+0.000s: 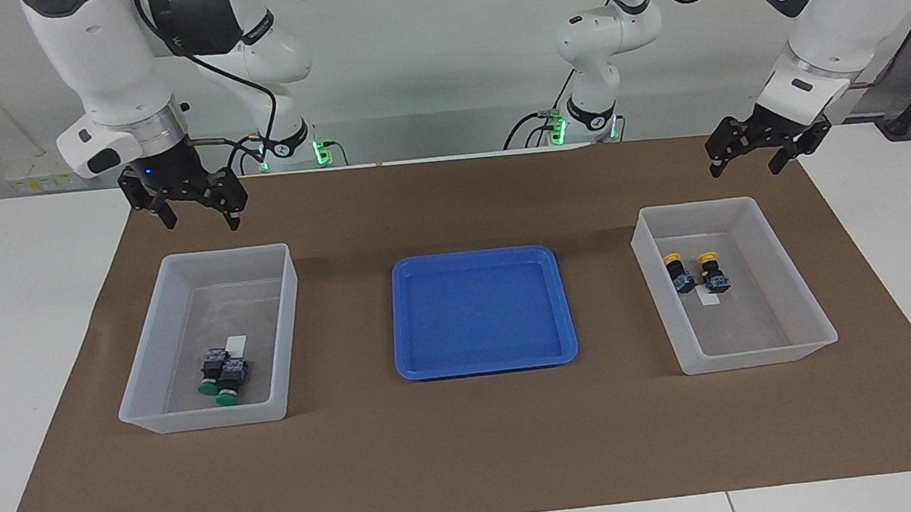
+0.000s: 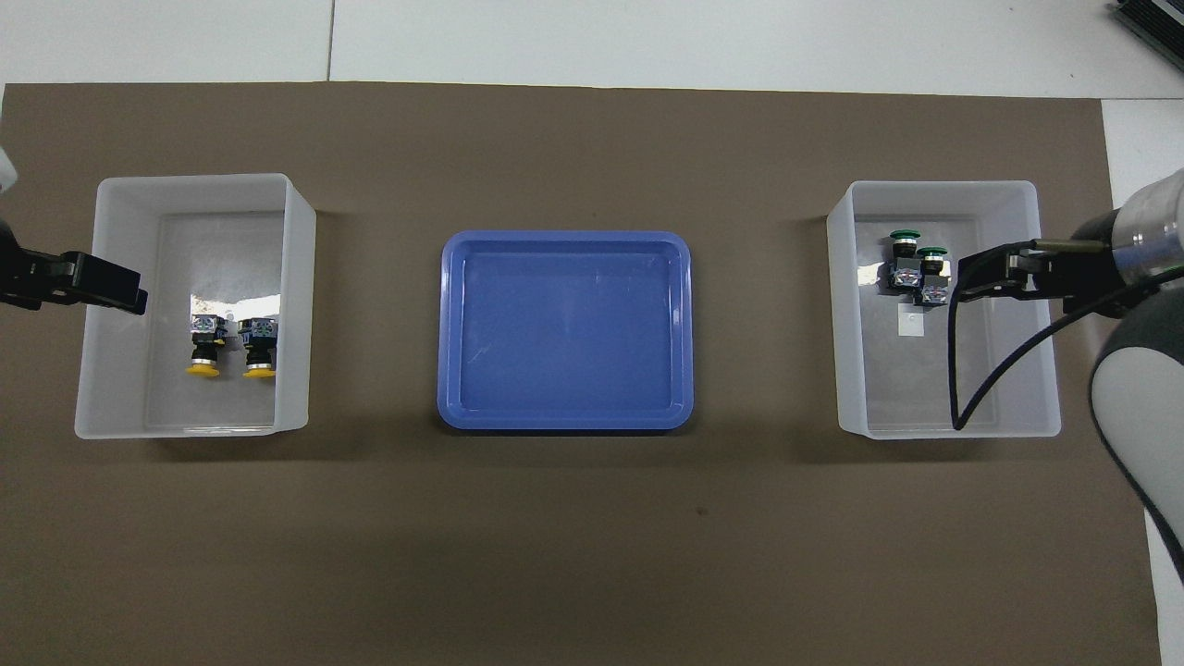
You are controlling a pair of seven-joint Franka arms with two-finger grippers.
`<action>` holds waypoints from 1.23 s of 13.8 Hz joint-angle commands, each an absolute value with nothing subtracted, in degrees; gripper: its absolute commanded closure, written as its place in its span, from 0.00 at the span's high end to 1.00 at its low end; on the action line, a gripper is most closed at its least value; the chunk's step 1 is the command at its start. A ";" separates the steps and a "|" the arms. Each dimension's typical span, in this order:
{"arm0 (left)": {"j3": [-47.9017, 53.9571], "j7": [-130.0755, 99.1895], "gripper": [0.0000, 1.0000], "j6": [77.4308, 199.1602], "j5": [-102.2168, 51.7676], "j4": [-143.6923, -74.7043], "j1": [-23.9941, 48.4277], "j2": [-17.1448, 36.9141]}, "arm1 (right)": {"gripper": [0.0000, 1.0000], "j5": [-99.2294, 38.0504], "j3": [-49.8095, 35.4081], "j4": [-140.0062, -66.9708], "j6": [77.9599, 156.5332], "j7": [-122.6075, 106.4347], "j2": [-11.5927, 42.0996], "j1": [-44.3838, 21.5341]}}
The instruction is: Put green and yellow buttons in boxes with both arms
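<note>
two green buttons (image 1: 223, 378) lay side by side, touching, in the box (image 1: 207, 340) at the right arm's end of the bench, caps pointing away from the robots. two yellow buttons (image 1: 696, 271) lay in the box (image 1: 734, 283) at the left arm's end, caps toward the robots. right gripper (image 1: 200, 212) and left gripper (image 1: 748, 158) hung spread and empty above each box; the labels seemed partly hidden.

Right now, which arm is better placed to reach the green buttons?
The right arm. Its hand hangs open close to the box holding the green buttons; the left hand waits near the yellow buttons.
</note>
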State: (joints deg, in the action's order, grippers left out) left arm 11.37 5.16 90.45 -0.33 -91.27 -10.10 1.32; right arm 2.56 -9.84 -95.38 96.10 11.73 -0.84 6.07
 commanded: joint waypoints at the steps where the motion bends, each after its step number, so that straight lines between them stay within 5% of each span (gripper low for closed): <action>1: 11.34 5.71 1.00 92.11 -0.44 -94.04 -10.55 -1.05 | 1.00 0.97 -10.46 -95.36 97.64 10.20 -1.05 5.98; 8: 11.25 5.71 1.00 92.11 -0.44 -94.04 -10.63 -1.05 | 1.00 1.41 -3.09 -95.36 96.77 10.28 -2.02 -1.84; 17: 11.16 5.80 1.00 92.29 -0.44 -93.96 -10.72 -1.05 | 1.00 0.62 -2.72 -96.32 96.06 9.93 -1.76 -2.37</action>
